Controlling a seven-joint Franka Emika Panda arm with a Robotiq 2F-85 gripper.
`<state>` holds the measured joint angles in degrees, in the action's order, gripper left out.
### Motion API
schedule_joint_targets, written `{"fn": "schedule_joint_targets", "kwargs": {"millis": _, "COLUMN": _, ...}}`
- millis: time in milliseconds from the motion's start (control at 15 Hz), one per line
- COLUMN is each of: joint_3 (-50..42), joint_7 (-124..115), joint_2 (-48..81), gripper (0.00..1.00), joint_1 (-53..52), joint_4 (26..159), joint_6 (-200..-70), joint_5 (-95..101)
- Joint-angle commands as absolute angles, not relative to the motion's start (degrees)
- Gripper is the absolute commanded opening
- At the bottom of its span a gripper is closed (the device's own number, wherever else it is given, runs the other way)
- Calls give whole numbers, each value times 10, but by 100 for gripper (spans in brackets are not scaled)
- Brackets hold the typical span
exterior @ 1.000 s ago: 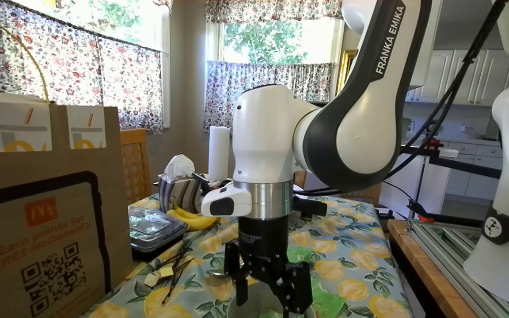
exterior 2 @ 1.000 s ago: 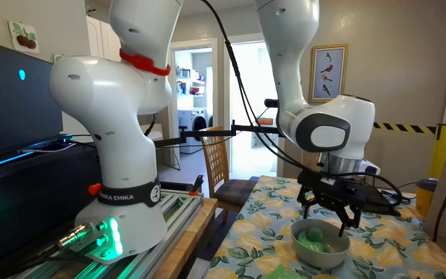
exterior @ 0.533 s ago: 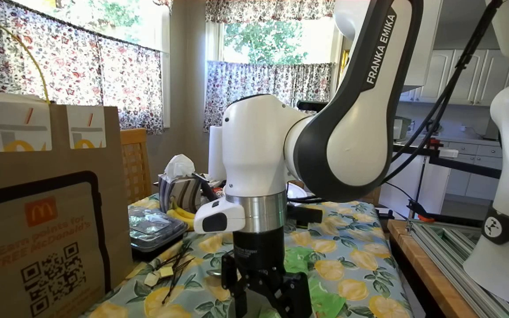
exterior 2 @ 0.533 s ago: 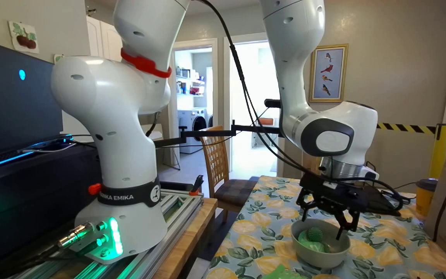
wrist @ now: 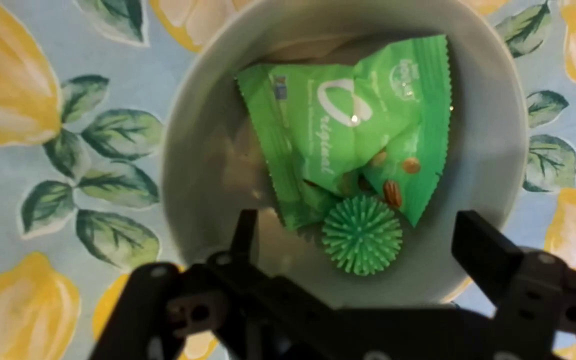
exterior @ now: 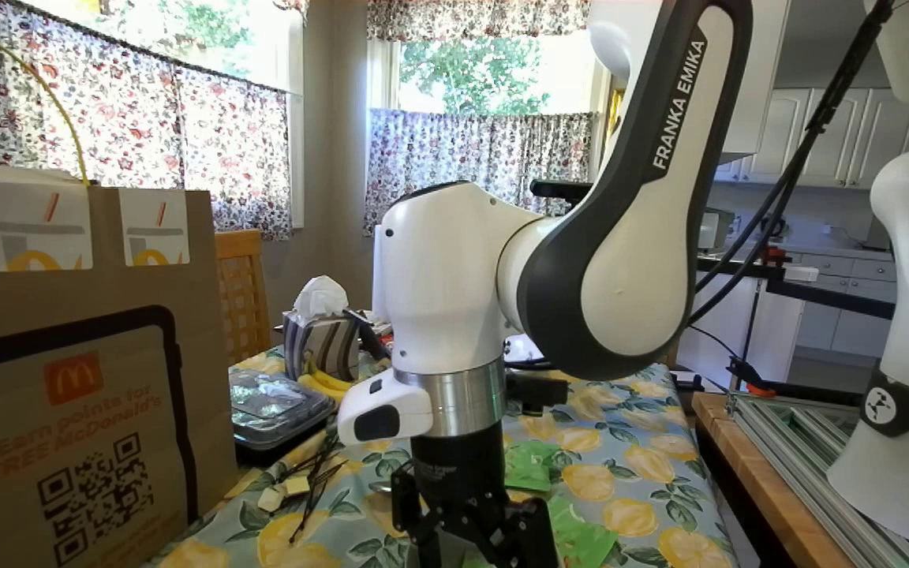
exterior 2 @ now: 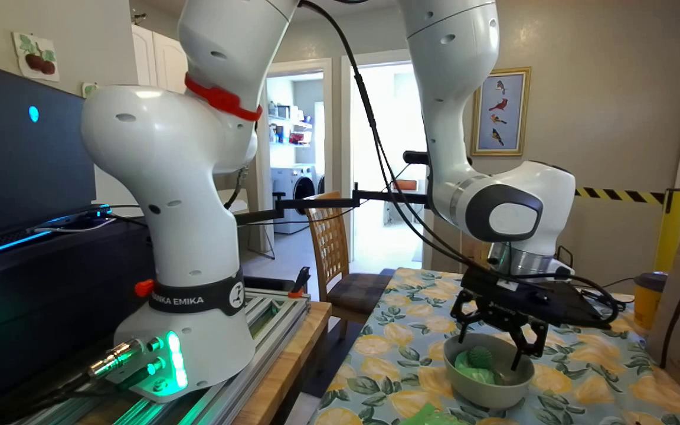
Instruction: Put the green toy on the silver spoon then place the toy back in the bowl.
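Arching from its base (exterior 2: 198, 342) in the left of an exterior view, the arm (exterior 2: 449, 94) runs past the top edge of the frame and back down right of centre. There we see the wrist (exterior 2: 549, 200) bent over, so that the hand (exterior 2: 488, 353) points down over the bowl (exterior 2: 484, 396) at lower right. In an exterior view the forearm (exterior: 660, 237) slants from the upper right to mid-frame, the wrist stands almost upright, and the hand meets the bottom edge, which cuts off its tips. Its fingers (wrist: 485, 250) stand wide apart at lower left and lower right of the wrist view, gripping nothing. Between them as we look down, below and right of centre, the green toy (wrist: 362, 235) lies in the bowl, overlapping in view the lower edge of a green packet (wrist: 348, 130). We make out only a bit of the silver spoon (exterior: 379, 487) on the bench (exterior: 612, 442), left of the hand at lower centre.
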<state>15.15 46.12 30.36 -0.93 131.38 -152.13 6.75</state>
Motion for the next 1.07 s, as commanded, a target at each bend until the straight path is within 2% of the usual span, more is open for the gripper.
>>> {"fn": "schedule_joint_targets", "kwargs": {"millis": 0, "joint_3": 136, "joint_7": 446, "joint_2": 321, "gripper": 100, "joint_1": -28, "joint_4": 1290, "joint_6": -1515, "joint_5": 89}}
{"fn": "schedule_joint_targets", "kwargs": {"millis": 67, "joint_3": 137, "joint_7": 446, "joint_2": 322, "gripper": 100, "joint_1": -29, "joint_4": 1289, "joint_6": -1517, "joint_5": 88}}
{"fn": "schedule_joint_targets", "kwargs": {"millis": 133, "joint_3": 136, "joint_7": 444, "joint_2": 323, "gripper": 90, "joint_1": -32, "joint_4": 1288, "joint_6": -1516, "joint_5": 88}}
{"fn": "schedule_joint_targets", "kwargs": {"millis": 200, "joint_3": 134, "joint_7": 442, "joint_2": 324, "gripper": 72, "joint_1": -35, "joint_4": 1286, "joint_6": -1514, "joint_5": 89}}
{"fn": "schedule_joint_targets", "kwargs": {"millis": 667, "joint_3": 126, "joint_7": 432, "joint_2": 327, "gripper": 18, "joint_1": -48, "joint_4": 1286, "joint_6": -1527, "joint_5": 96}}
{"fn": "schedule_joint_targets", "kwargs": {"millis": 867, "joint_3": 118, "joint_7": 409, "joint_2": 325, "gripper": 1, "joint_1": -57, "joint_4": 1288, "joint_6": -1543, "joint_5": 113}}
{"fn": "schedule_joint_targets", "kwargs": {"millis": 1000, "joint_3": 120, "joint_7": 403, "joint_2": 322, "gripper": 4, "joint_1": -56, "joint_4": 1290, "joint_6": -1541, "joint_5": 118}}
